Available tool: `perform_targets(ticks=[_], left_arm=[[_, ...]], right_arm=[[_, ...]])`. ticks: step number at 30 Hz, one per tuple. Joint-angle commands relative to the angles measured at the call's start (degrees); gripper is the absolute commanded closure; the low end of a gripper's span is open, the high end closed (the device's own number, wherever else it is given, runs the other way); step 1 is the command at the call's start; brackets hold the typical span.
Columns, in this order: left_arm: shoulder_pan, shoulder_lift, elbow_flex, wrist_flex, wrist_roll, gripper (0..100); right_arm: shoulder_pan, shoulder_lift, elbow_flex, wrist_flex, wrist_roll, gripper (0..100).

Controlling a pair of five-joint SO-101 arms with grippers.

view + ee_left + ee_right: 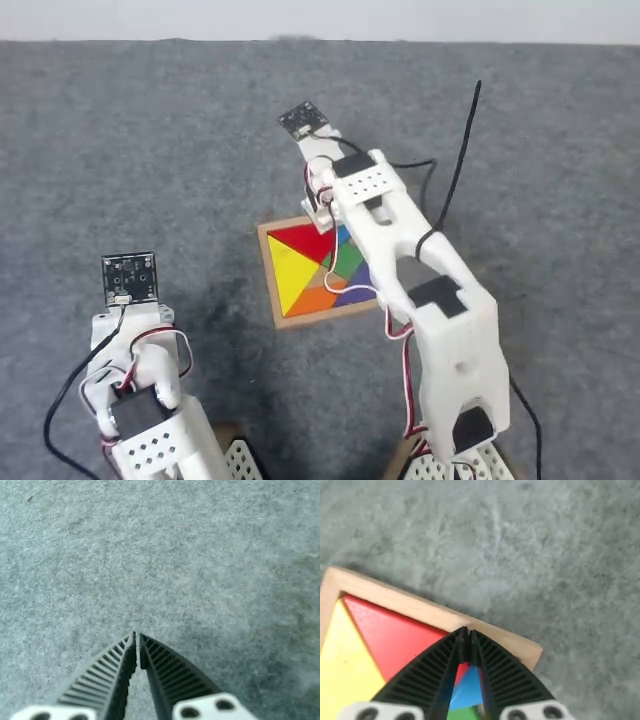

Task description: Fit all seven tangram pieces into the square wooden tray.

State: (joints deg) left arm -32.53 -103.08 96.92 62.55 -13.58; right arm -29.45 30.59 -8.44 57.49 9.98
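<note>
A: Tray, where?
B: Wooden tray lies abt mid-table on the grey felt, slightly askew, well clear of the table edges. Pieces lie flat inside: red triangle by the far rim, yellow triangle along the left rim, orange piece at the near rim. Green piece, purple piece & blue piece are toward the right
A: Anything in the way?
B: Yes. Right arm stretches from the near edge over the tray's right side, w/ a white wire looped across the purple piece. That part of the fill is hidden, so can't count all seven
A: Right gripper?
B: Right gripper is clamped together, empty, tips over the tray's far rim where red meets blue. Touching or just above, can't tell
A: Left one?
B: Left gripper is pinched together too, holding nothing, above bare felt. Left arm sits folded toward the table's near-left, well apart from the tray
A: Other stuff?
B: Black cable arcs up beside the right arm
</note>
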Motion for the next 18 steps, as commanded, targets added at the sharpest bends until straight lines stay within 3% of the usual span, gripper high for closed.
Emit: perform_targets(ticks=[1, 8, 18], left_arm=[[0.00, -0.88, -0.48, 0.18, -0.62, 98], [0.00, -0.88, -0.48, 0.18, -0.62, 98], [0.00, -0.88, -0.48, 0.18, -0.62, 98]], right_arm=[[-1.63, -8.92, 8.53, -4.88, -0.18, 99.1], [-2.95, -18.59, 18.73, -7.78, 1.05, 99.1], [-0.48, -19.47, 21.10, -6.73, 2.99, 99.2]])
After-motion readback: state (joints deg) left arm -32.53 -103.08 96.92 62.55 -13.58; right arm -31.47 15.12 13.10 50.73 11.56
